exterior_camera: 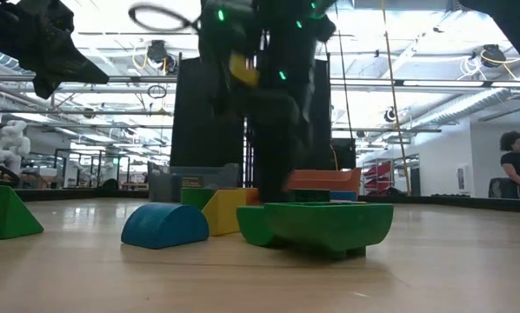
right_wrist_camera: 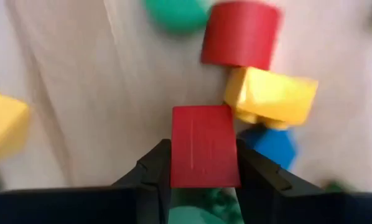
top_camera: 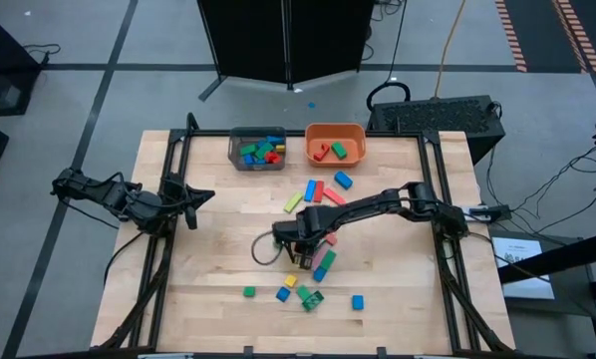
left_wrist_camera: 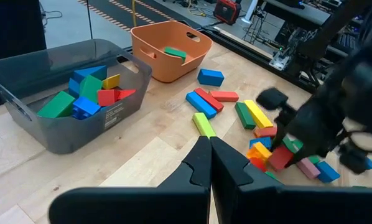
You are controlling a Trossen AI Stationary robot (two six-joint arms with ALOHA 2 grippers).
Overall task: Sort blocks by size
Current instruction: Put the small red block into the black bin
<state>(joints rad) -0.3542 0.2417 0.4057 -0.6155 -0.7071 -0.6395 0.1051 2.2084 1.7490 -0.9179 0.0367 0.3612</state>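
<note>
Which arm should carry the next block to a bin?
Right. Its tool is already shut on a red block at the loose pile, while the left tool waits, shut and empty, at the table's left edge.

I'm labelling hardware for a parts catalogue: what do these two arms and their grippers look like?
Both arms are dark, near-black jointed links with black cables along them. The left gripper has two matte black, wedge-shaped fingers. The right gripper has similar black angular fingers; a cable loops beside it in the high view, and small green lights glow on it in the low view.
</note>
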